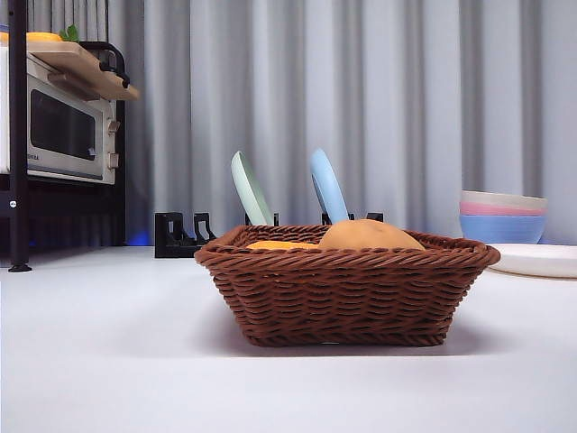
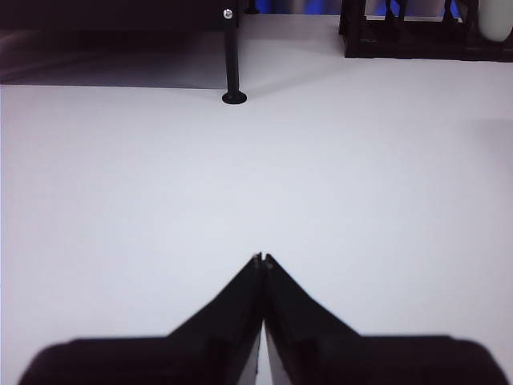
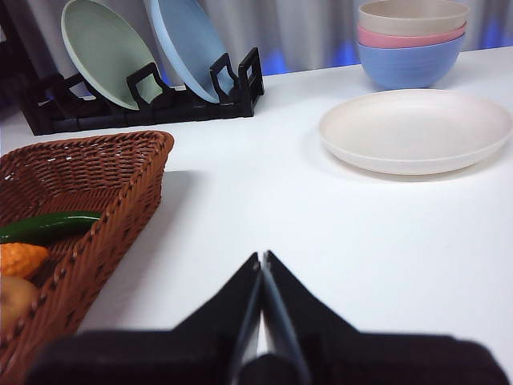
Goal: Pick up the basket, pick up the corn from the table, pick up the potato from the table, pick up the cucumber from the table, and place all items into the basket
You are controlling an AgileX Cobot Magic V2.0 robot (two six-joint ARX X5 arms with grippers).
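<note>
Jaws of the right gripper point(image 3: 262, 258) are pressed together, holding nothing, over bare table point(image 3: 337, 241) just beside the basket point(image 3: 120, 172). Inside the basket lie the cucumber point(image 3: 48, 226), the corn point(image 3: 22, 258) next to it, and the potato point(image 3: 12, 298) beyond the corn. Farther off sit a cream plate point(image 3: 415, 130), stacked bowls point(image 3: 410, 40) and a rack point(image 3: 144, 104) with two upright plates. The left gripper point(image 2: 262, 258) is likewise closed and empty above bare table, near a black post point(image 2: 233, 56). From the front, the basket stands mid-table with the potato rising above its rim.
</note>
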